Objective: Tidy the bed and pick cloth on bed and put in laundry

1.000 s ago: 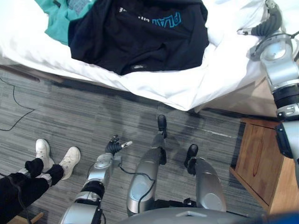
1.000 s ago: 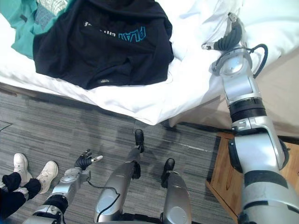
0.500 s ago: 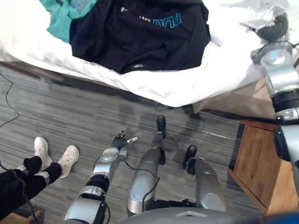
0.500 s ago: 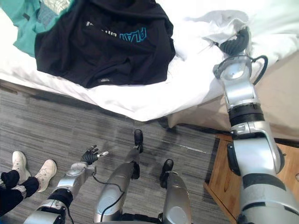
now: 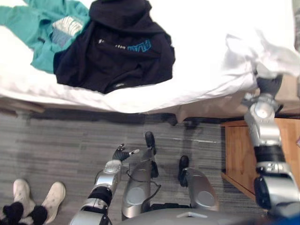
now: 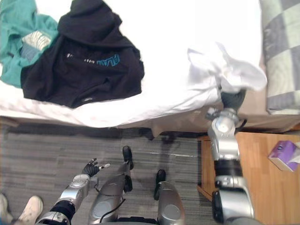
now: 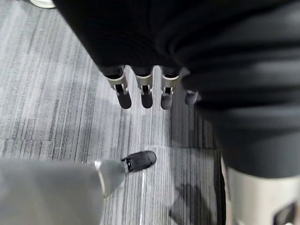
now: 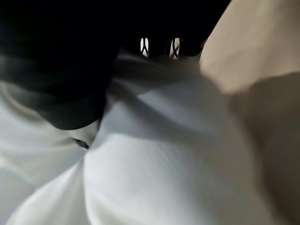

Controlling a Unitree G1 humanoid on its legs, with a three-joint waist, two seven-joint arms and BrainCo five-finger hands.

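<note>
A black hoodie (image 5: 117,51) lies spread on the white bed sheet (image 5: 206,42), overlapping a teal garment (image 5: 42,28) to its left. At the bed's right corner my right hand (image 5: 268,84) is shut on a bunched-up fold of the sheet (image 6: 234,70), which stands up in a crumpled peak above the hand. In the right wrist view the white cloth (image 8: 164,154) presses against the curled fingers (image 8: 144,47). My left hand (image 5: 119,153) hangs low over the carpet, far from the bed, with straight fingers (image 7: 143,93) and nothing in it.
A wooden nightstand (image 5: 239,150) stands right of the bed corner, with a purple box (image 6: 283,155) on the wood beside it. A grey checked cover (image 6: 281,51) lies at the far right. A person's white shoes (image 5: 37,197) stand on the carpet at lower left.
The camera has shifted, so more of the bed shows. My right hand went from outstretched fingers to a closed grip and has drawn the sheet into a bunch at the bed's corner.
</note>
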